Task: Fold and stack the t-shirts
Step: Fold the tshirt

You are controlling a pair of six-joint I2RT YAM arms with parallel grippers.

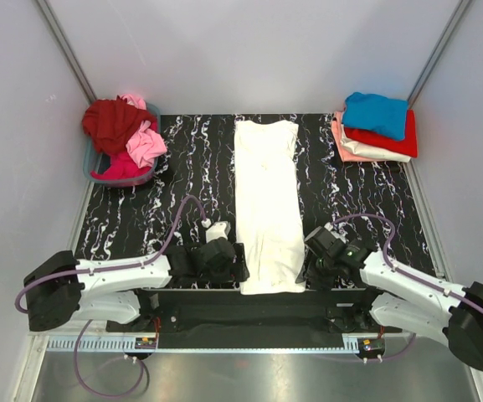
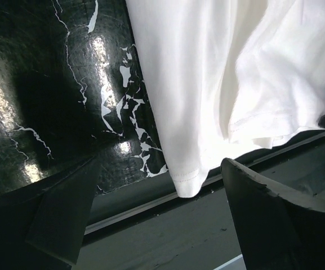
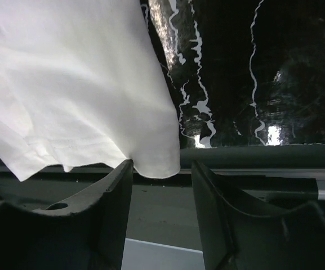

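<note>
While folded shirts (image 1: 375, 127) sit stacked far right, the white t-shirt (image 1: 266, 201) lies centred on the tabletop (image 1: 166, 167) as a long strip, hem at the near edge. Jaws of left arm (image 1: 124, 272) and right arm (image 1: 408, 285) stand apart at its hem corners; cross-folds pending, basket (image 1: 89, 163) far left unemptied.

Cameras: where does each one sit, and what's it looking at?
Top external: above and behind, looking down at table and white t-shirt; left arm and right arm show.
Left wrist: on left arm, facing shirt's near left corner; left gripper shows.
Right wrist: on right arm, facing near right corner; right gripper shows.
Shared: both wrist views see the hem.
</note>
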